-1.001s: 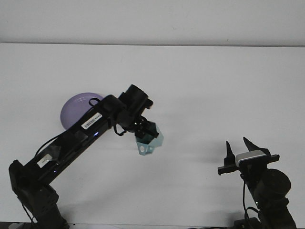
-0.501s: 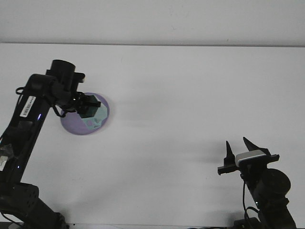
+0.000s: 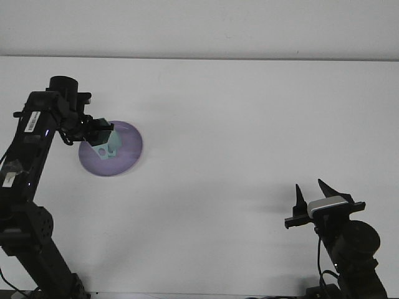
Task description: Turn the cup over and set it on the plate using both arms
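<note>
One cup (image 3: pixel 106 148), pale teal and translucent, sits over the left part of the single purple plate (image 3: pixel 124 152), gripped by the left gripper (image 3: pixel 100 138); whether its base actually touches the plate cannot be told from this angle. Counting near to far: two arms, two grippers, one cup, one plate. Closest to the camera, at the lower right, the right gripper (image 3: pixel 313 189) points upward with its two dark fingers spread apart and nothing between them, well away from the plate. Farther back on the left, the left arm (image 3: pixel 31 162) rises from the bottom edge and bends toward the plate, its fingers clamped on the cup. The table (image 3: pixel 249 124) is a plain white surface. Beyond its far edge runs a pale, featureless wall (image 3: pixel 199 25).
</note>
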Robot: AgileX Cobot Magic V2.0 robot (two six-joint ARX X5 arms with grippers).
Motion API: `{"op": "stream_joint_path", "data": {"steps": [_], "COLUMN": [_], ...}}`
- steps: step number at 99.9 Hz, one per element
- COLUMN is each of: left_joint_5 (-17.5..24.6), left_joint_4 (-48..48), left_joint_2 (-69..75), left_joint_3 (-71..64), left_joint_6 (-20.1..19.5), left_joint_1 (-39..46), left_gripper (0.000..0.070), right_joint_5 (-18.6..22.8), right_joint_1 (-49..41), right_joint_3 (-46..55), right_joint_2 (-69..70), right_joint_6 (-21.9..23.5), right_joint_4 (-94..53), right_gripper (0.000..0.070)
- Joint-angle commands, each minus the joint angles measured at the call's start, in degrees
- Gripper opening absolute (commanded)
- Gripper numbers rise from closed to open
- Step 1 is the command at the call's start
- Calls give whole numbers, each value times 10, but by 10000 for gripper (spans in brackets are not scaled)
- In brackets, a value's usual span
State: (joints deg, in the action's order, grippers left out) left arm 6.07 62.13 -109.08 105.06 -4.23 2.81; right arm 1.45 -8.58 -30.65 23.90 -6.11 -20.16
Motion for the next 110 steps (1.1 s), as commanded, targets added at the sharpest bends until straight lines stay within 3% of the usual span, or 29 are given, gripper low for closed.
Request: {"op": "stream_joint_path", "data": {"steps": [1,41,45,54,59,84,110], "left_joint_5": [-3,-30,-30,-30,-30,-30,-29], "left_joint_4": [1,-9,-9,-9,-12,18,12], "left_joint_2": [-26,-71,-71,-71,-71,-43,92], "left_joint_3": [13,13,13,13,13,56,65], "left_joint_6": [-12,-32,-37,-37,-37,-37,-29], "left_joint_1": [0,0,0,0,0,2,22], "left_gripper": [12,34,115,405,481,492,490], "right_joint_5": [0,0,0,0,0,0,0], "right_joint_1": [-1,-1,-1,-1,-1,-1,-1], "right_joint_3": [-4,-4,-4,-4,-4,-4,-4], "right_joint_2": [0,1,1,1,1,1,1], "right_joint_6": [7,7,7,7,7,7,7], "right_joint_4": [4,4,4,4,4,4,4], "right_gripper": [372,371,372,372,372,372,372]}}
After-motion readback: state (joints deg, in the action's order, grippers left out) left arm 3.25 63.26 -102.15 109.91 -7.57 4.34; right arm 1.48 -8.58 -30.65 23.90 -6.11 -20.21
